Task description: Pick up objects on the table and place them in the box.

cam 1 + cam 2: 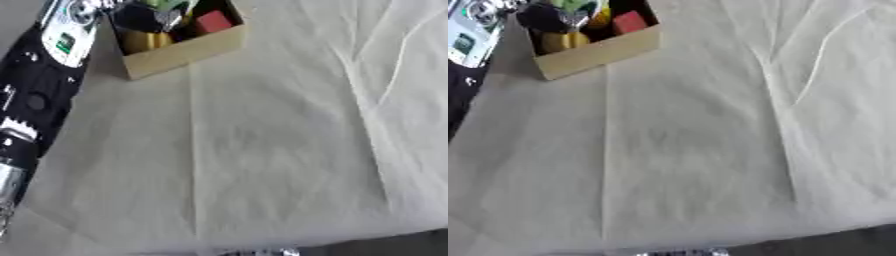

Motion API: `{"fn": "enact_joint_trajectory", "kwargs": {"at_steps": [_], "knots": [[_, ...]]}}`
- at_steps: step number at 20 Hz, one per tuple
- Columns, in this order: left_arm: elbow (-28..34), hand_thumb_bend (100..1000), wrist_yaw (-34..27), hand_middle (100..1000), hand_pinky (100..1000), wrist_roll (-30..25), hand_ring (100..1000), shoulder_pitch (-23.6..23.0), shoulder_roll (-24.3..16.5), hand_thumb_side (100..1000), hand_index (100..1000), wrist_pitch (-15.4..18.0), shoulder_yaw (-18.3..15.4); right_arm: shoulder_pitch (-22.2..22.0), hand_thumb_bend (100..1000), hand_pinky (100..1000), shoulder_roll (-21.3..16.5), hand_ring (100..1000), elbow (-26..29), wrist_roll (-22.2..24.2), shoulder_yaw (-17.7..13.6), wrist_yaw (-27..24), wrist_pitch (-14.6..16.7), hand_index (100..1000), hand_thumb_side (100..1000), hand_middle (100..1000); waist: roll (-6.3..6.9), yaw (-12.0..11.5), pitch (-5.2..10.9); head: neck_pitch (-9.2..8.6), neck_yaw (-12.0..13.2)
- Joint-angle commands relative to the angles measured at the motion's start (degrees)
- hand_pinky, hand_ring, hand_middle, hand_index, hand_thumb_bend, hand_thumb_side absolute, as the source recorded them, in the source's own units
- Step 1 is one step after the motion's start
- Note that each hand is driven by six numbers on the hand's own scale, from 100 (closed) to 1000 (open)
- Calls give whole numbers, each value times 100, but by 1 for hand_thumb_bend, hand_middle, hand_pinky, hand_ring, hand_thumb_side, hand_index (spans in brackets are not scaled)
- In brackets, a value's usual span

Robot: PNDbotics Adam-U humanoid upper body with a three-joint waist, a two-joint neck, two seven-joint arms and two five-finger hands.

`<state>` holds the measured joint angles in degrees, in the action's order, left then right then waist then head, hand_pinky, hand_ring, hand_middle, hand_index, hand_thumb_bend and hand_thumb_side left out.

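Our left arm [39, 95] comes up the left side of the view, black with a silver and white casing near the wrist, and its hand [144, 15] reaches into the box at the upper left. We see dark and silvery fingers down among the contents, but we cannot tell whether they are curled round anything or relaxed. Our right hand shows only as a silvery piece at the bottom edge of both views.

The box [188, 52] is one, of tan cardboard, open at the top, standing on the cloth at the far left corner. Its near wall runs askew, rising from lower left to upper right, and that wall marks its long axis as far as we can see. The far side is cut off by the top edge.

Inside it we count one red block [213, 21] against the right end, two yellow things, one close behind the near wall at the left and one between it and the red block, and something green [579, 5] at the top; their shapes are too blurred to name further.

The white cloth [262, 150] covers the table, creased in long folds, with a dark strip at the lower right edge.
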<state>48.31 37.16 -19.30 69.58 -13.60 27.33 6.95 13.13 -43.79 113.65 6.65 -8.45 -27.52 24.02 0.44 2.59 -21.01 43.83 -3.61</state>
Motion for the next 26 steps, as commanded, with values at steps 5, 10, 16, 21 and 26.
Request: {"fn": "enact_joint_trajectory", "kwargs": {"at_steps": [5, 10, 16, 21, 26], "knots": [[-340, 100, 900, 653, 758, 758, 808, 99, -125, 312, 792, 38, -331, 51, 100, 988, -155, 728, 95, 119, -14, -34, -6, 889, 621, 757, 71, 63, -10, -48, 85], [-560, 100, 1351, 764, 871, 876, 898, 67, -150, 375, 899, 247, -355, -4, 100, 991, -94, 726, 95, 119, -3, 29, -68, 889, 623, 756, 82, 44, -13, -34, 63], [-368, 322, 1821, 827, 970, 700, 983, 112, -240, 613, 961, 402, -325, -97, 100, 994, -36, 724, 95, 113, 24, 131, -174, 889, 625, 755, 89, -4, 22, 20, 32], [-357, 340, 2279, 847, 993, 936, 1000, 114, -277, 658, 985, 113, -410, -151, 100, 994, -27, 723, 95, 107, 41, 184, -174, 888, 624, 754, 90, -10, 62, 28, 22], [-423, 331, 2279, 856, 1000, 949, 1000, 98, -290, 564, 991, 134, -435, -215, 100, 996, -5, 723, 95, 95, 55, 230, -221, 888, 626, 754, 94, -31, 111, 28, 2]]}}
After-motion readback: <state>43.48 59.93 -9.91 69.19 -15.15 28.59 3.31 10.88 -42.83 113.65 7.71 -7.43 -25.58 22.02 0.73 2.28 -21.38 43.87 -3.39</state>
